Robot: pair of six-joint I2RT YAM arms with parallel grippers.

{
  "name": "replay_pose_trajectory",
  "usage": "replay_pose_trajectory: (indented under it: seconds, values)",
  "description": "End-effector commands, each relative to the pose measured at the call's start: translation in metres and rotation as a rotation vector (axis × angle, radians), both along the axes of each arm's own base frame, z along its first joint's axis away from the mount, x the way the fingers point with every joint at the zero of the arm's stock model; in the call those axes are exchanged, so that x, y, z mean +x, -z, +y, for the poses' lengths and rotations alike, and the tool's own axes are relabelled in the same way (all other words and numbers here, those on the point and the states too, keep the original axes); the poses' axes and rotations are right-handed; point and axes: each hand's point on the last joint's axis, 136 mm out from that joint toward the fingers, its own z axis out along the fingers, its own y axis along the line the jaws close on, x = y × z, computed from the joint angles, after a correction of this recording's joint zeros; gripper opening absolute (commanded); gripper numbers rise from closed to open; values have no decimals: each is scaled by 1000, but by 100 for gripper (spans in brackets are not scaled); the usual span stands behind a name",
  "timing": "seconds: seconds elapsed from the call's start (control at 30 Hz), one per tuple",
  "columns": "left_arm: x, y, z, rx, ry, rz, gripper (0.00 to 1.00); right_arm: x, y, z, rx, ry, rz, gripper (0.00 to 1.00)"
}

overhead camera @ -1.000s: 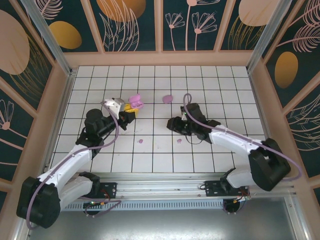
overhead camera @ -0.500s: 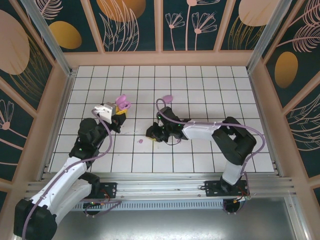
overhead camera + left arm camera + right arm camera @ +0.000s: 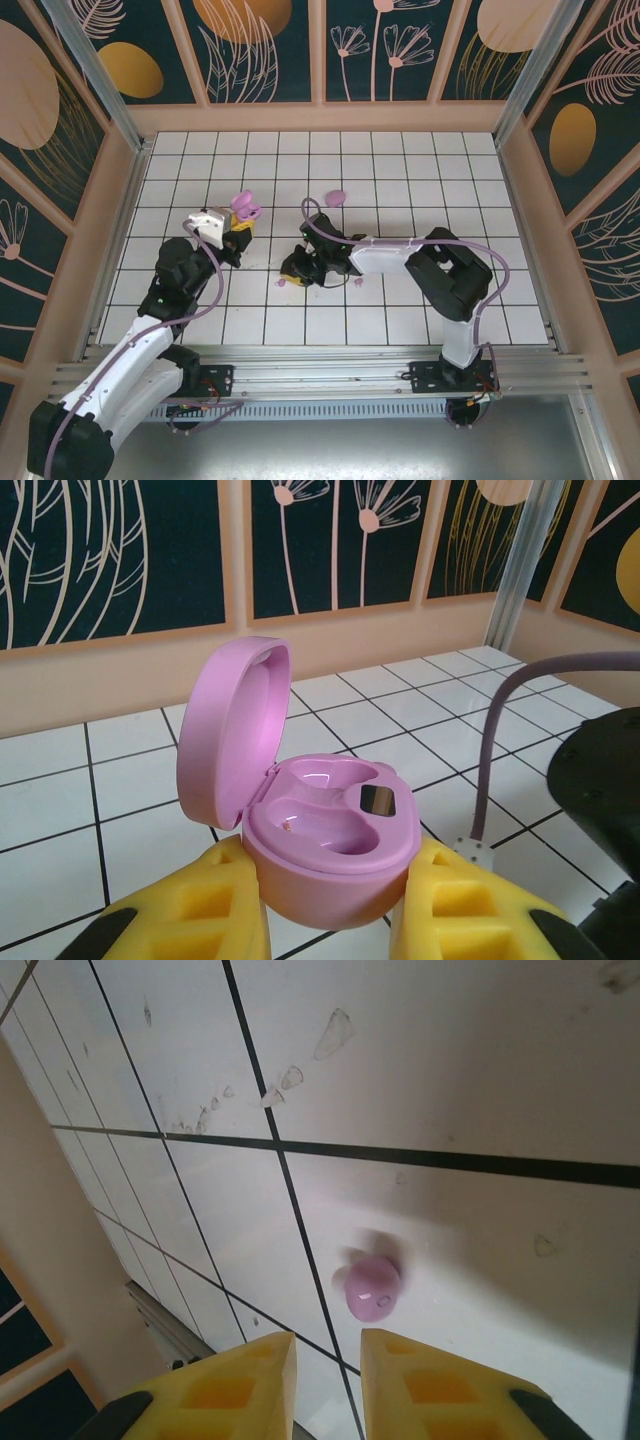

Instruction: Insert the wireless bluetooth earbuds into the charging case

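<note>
Left gripper [image 3: 333, 885]: closed onto the charging case [image 3: 330, 830], with one yellow finger [image 3: 205, 915] pressed against each side of its base.
Charging case: sits left of centre over the tiled table [image 3: 400, 170] in the overhead view, and the grip keeps it level.
Lid [image 3: 235, 730]: swung fully up and standing nearly upright from the hinge (on the left in the wrist view).
Wells: two glossy hollows face upward, and the flat face beside them has a small dark square patch [image 3: 376, 800].
Right gripper [image 3: 325, 1355]: pointed down at the tiles near the table centre, jaws parted by only a narrow gap. It holds nothing and touches nothing that I can see.
Earbud [image 3: 372, 1286]: a small lilac nub lying on a white tile, just beyond the right gripper's fingertips. It sits slightly towards the right-hand finger and apart from both. A black grout line passes just beside it.
Second earbud [image 3: 357, 282]: lies on the table a little right of the right gripper, under the forearm line, and is too small to tell how it is turned.
Lilac oval [image 3: 337, 197]: rests farther back on the table, well apart from both grippers. It is bigger than the nubs, but I cannot tell whether it is closed.
Cable [image 3: 490, 750]: a purple loop arcs over the tiles to the right of the held case.
</note>
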Motion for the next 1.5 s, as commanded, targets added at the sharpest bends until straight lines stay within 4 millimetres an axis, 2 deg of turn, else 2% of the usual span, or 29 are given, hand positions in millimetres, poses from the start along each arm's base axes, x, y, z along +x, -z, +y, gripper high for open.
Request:
replay_pose_trajectory:
  seconds: [0.0, 0.13, 0.37, 0.63, 1.47]
  values:
    - [-1, -3, 3, -13, -5, -16, 7, -6, 5, 8, -45, -10, 33, 27]
    - [-2, -4, 3, -13, -5, -18, 7, -6, 9, 7, -85, 1, 29, 27]
    - [-3, -4, 3, -12, -6, -19, 7, -2, 1, 4, -135, 21, -11, 27]
    - [-4, -5, 4, -14, -6, -25, 7, -6, 8, 0, -158, 50, 15, 30]
    - [-6, -5, 4, -12, 0, -31, 7, -6, 23, 17, -169, 22, 42, 31]
